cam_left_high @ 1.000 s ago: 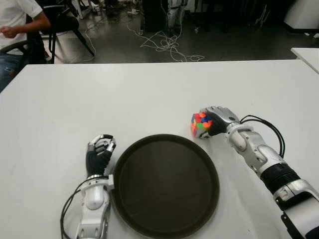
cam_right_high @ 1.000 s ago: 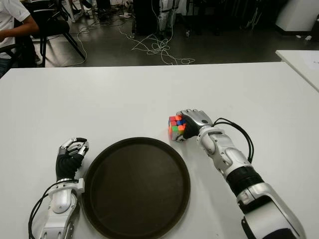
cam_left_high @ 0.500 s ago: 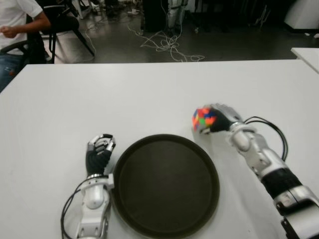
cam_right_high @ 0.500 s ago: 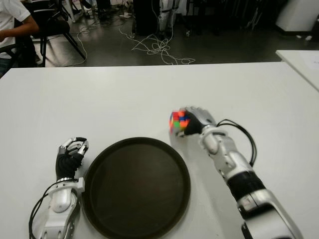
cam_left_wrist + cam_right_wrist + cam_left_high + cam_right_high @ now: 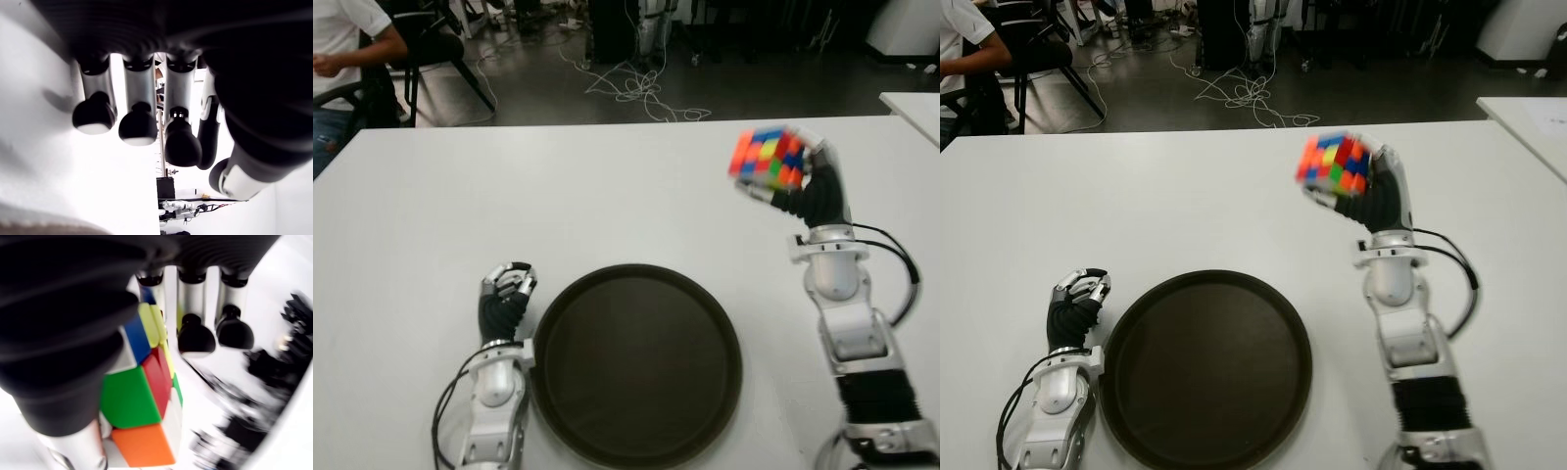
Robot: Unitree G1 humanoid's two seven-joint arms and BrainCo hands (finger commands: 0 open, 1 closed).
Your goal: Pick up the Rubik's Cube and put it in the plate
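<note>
Blur, cover and cropping

You see the cube smeared, its stickers unclear; the right hand covers its far side. The person is cropped at the picture's edge. In the left wrist view, the plate is only a dark sliver.

Multicoloured Rubik's Cube aloft; dark round plate empty.

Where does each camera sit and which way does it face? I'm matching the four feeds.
Left eye view: head, looking down at the white table; both arms show.
Right eye view: same, slightly offset; the round dark plate lies beside the left hand.
Left wrist view: close on curled, empty fingers.
Right wrist view: close on the right hand gripping the multicoloured Rubik's Cube.
Shared: the eye views also show the cube held raised.
</note>
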